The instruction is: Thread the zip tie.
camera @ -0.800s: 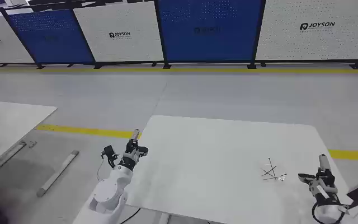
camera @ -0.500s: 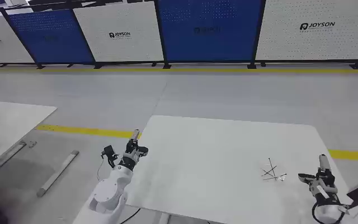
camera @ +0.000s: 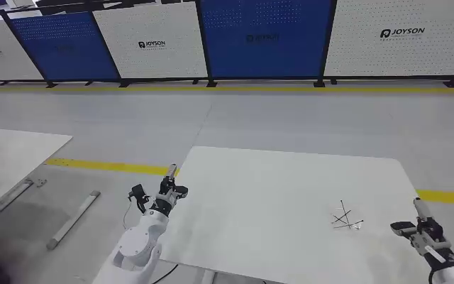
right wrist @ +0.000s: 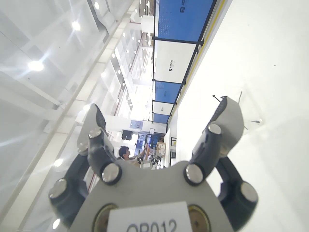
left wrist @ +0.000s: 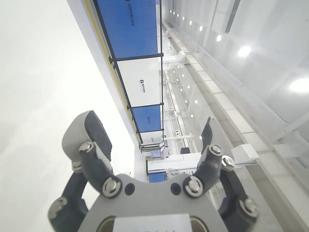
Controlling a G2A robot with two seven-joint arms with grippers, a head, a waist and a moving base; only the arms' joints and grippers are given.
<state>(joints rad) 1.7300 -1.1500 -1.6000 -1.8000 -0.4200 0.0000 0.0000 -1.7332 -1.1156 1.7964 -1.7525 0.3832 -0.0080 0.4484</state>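
Zip ties point(camera: 345, 216) near table's point(camera: 284, 184) right edge; left gripper point(left wrist: 152, 126), right gripper point(right wrist: 160, 107) spread, empty. Suggest pinching one tie only.

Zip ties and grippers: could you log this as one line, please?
zip ties: loose on table | left gripper: open, empty | right gripper: open, empty
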